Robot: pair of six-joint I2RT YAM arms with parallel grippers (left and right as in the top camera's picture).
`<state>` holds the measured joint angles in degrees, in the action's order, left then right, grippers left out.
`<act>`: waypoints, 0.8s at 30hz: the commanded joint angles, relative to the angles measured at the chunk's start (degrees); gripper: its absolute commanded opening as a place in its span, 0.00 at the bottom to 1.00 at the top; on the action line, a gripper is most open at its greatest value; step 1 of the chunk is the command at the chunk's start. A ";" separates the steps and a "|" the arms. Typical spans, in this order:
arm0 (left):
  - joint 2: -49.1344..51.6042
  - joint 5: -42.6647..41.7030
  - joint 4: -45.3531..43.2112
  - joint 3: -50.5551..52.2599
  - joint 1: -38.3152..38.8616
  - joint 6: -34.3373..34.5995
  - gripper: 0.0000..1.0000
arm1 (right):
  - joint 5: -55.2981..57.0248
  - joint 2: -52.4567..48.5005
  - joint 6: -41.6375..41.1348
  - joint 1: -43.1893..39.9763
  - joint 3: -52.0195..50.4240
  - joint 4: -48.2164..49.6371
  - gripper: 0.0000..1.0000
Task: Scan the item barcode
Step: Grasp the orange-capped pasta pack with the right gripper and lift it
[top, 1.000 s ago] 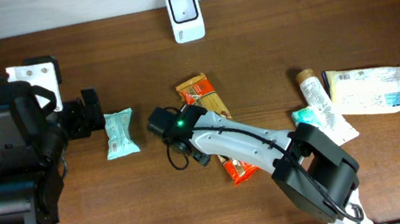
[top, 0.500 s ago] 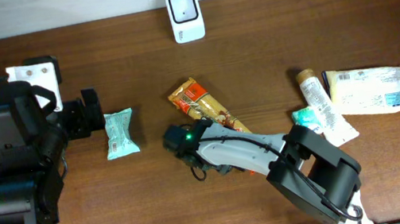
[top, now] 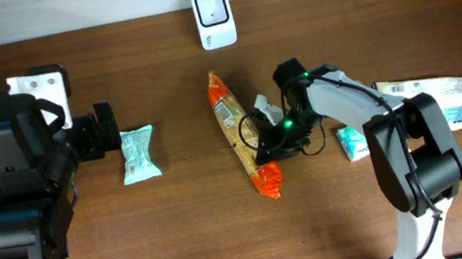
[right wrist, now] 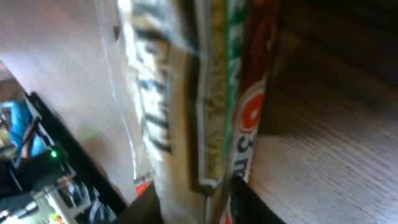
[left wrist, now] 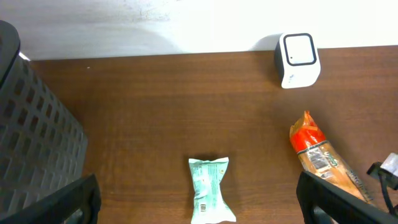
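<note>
Wooden table (top: 156, 244), orange packet (top: 234, 127) close against jaws of right gripper (top: 263, 149).

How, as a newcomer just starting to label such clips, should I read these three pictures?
Two robot arms work at a wooden table. One picture looks down from above. The other two come from a camera on each wrist. On the table lie a white scanner, a mint packet, a long orange snack packet, and a white pouch among other items on the right. The left fingers stand wide open and empty, near the mint packet. The right fingers are at the orange packet, which fills that wrist's blurred picture. Whether they grip it, I cannot tell.
</note>
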<state>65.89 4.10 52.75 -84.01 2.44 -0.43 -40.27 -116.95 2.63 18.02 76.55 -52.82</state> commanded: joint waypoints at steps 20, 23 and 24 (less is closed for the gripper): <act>-0.35 0.42 -0.11 -0.31 -0.11 -0.68 0.99 | 3.63 -2.56 -9.60 5.03 -0.83 15.63 0.52; -0.35 0.42 -0.11 -0.31 -0.11 -0.70 0.99 | 3.43 -3.50 -9.60 6.34 -0.92 15.63 0.35; -0.35 0.42 -0.11 -0.31 -0.11 -0.70 0.99 | 2.82 -3.48 -9.60 6.34 -0.92 15.67 0.29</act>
<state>65.89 4.10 52.75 -84.01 2.44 -0.43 -37.80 -118.78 -6.66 22.87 76.23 -36.99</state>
